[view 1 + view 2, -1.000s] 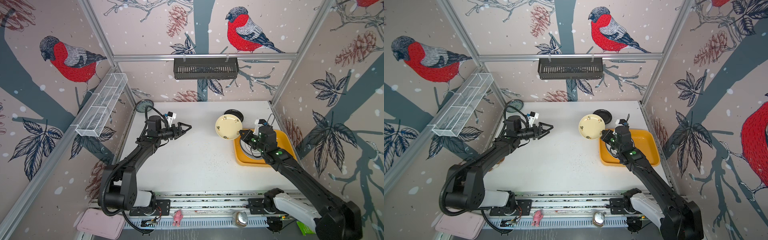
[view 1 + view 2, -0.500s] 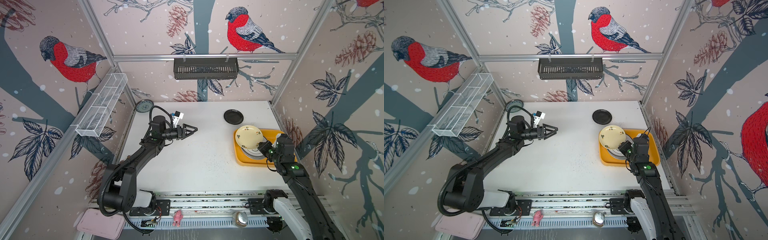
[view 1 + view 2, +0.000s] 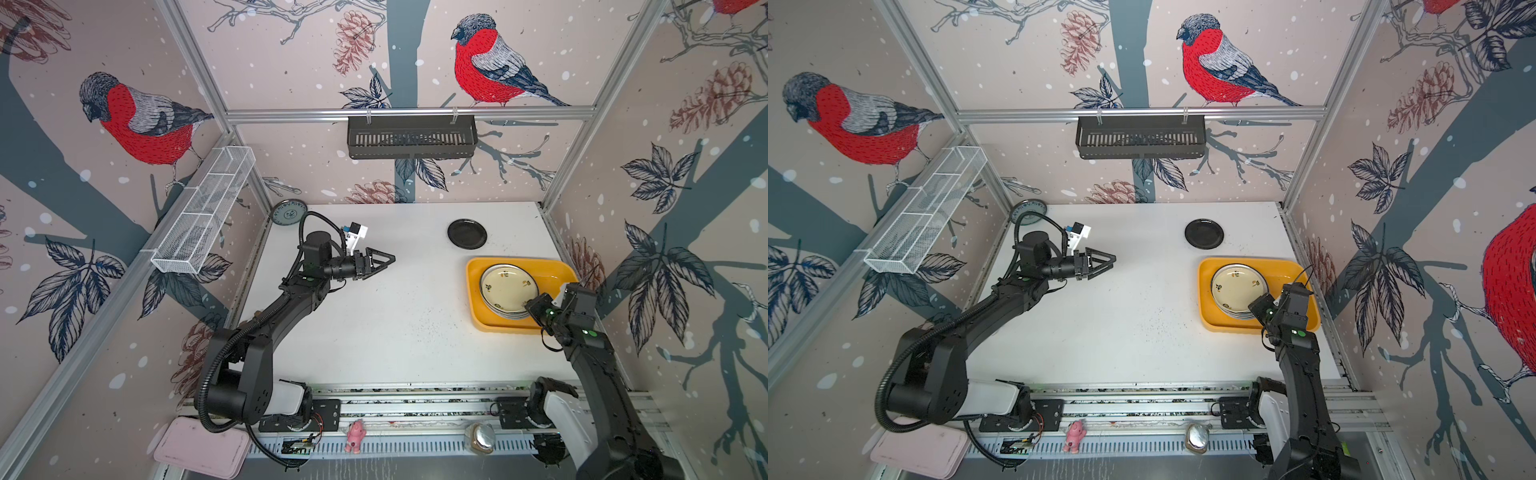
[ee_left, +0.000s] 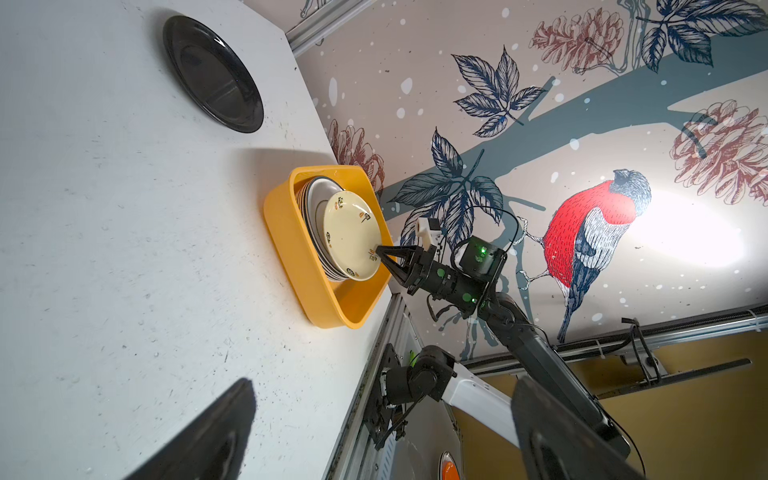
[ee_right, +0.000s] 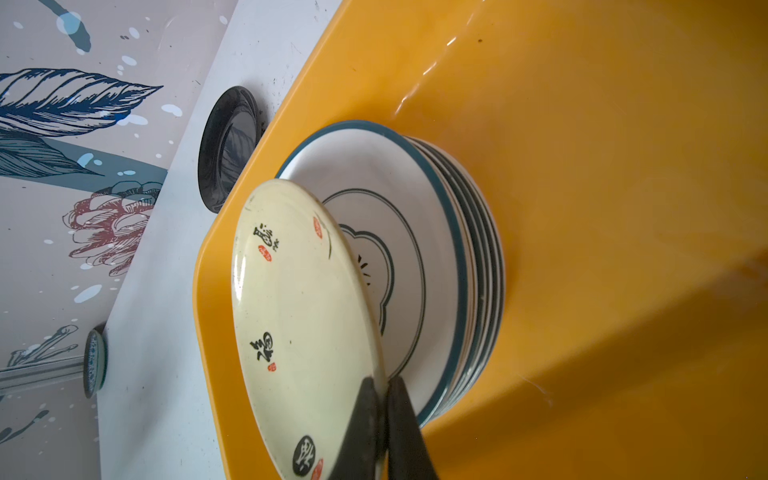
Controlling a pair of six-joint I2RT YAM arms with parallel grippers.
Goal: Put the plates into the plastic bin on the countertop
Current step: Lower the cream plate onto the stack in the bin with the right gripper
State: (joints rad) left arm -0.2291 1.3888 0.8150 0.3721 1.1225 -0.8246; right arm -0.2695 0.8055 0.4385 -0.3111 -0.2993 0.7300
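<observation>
1. In both top views the plastic bin (image 3: 473, 299) sits at the right edge of the bench (image 3: 395, 332). A stack of plates (image 3: 505, 314) fills its left half, with a cream plate (image 3: 509, 286) uppermost. From above, the right arm (image 3: 590, 353) covers its own hand, so I cannot read the grip there.
2. The right wrist view settles it: the right hand (image 5: 380, 384) is pinched tight on the cream plate's near rim. That rim is raised clear of the white teal-rimmed plate (image 5: 415, 216) topping the stack.
3. The left wrist view shows the same tilt side-on from across the bench. The far rim is low over the stack; I cannot tell if it touches.
4. The left hand (image 3: 390, 259) hovers over the bench's left middle, holding nothing. It looks open from above, and its own wrist view shows the fingers (image 4: 208, 440) spread wide.
5. Outside the bin, a black plate (image 3: 467, 234) lies flat just behind it. A grey-teal plate (image 3: 289, 212) is at the far left corner, flat or leaning unclear.
</observation>
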